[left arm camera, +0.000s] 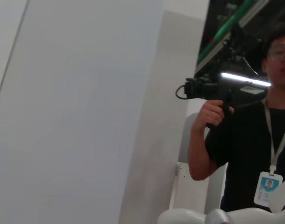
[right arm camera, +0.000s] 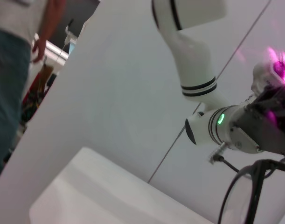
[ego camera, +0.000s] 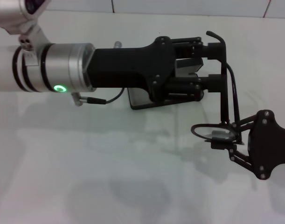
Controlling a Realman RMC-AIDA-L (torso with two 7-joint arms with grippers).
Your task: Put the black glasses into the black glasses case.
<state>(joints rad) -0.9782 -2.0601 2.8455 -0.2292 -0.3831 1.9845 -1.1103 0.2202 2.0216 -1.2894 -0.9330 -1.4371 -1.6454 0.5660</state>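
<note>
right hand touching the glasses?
Touching. In the head view the right hand is clamped on the black glasses at the lens end, with no gap; the frame extends up toward the left hand.

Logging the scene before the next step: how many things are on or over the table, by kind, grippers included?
Glasses: 1, the black glasses, held up by the right gripper.
Cases: 1, the black glasses case, mostly hidden under the left arm.
Grippers: 2, the left gripper and the right gripper.
Total: 4
</note>
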